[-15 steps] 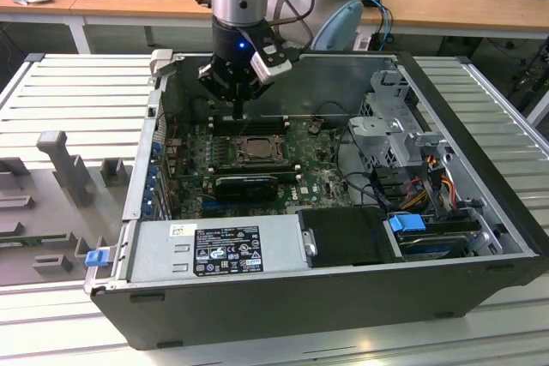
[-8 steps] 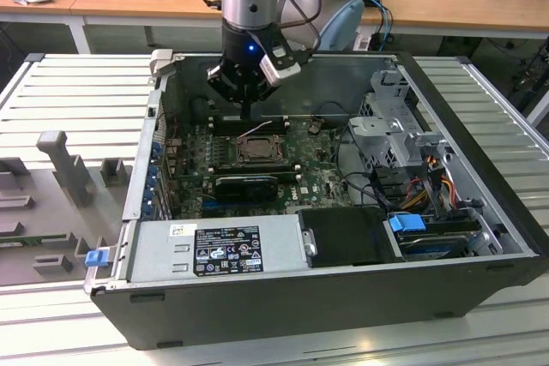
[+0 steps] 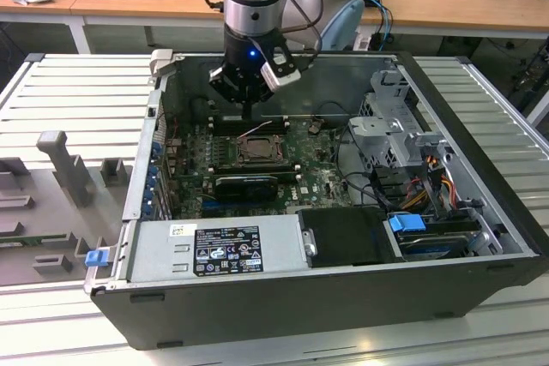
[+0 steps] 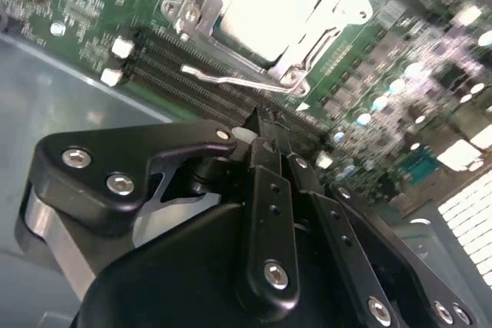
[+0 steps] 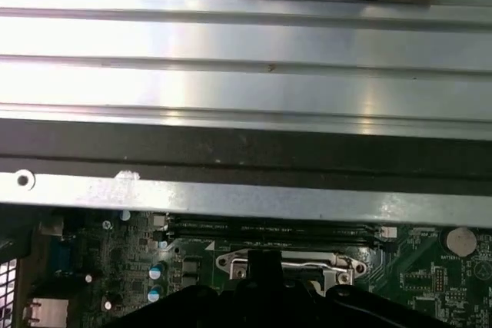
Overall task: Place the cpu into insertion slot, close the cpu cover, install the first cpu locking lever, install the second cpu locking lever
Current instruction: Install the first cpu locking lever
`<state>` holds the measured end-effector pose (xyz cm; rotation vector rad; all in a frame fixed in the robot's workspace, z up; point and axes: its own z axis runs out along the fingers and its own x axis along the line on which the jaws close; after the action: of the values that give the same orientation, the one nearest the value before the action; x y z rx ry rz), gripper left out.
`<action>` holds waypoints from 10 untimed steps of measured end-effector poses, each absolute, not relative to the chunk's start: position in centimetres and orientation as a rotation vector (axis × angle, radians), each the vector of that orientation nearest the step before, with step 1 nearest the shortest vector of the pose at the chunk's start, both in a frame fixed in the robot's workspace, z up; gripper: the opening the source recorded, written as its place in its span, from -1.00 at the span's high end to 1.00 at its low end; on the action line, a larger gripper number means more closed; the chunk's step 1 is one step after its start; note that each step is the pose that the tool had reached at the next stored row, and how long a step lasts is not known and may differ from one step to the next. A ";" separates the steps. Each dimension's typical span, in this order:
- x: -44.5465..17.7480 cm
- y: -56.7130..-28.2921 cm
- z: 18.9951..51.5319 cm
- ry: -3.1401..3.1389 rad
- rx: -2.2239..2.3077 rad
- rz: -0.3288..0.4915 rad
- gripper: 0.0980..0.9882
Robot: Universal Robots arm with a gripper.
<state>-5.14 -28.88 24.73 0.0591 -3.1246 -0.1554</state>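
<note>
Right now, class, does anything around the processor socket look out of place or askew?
The thin locking lever sticks out loose beside the insertion slot, angled off its edge rather than latched flat.

Even overhead light in the exterior view, case shadowed inside; second wrist view's chip glares white, its board blurred; bench shines brightly in the first wrist view

We see a ribbed metal bench carrying an open computer case directly beneath the pincer; grey plastic fixtures lie on it right beside the case, toward the exterior view's left.
</note>
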 end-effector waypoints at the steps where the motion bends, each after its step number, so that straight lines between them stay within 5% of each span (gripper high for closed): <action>1: -5.1 -28.9 24.7 -3.124 0.059 -0.171 0.98; 10: -3.6 -28.9 23.1 -3.130 0.064 -0.172 0.98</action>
<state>-3.59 -28.87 23.10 0.0636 -3.1298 -0.1718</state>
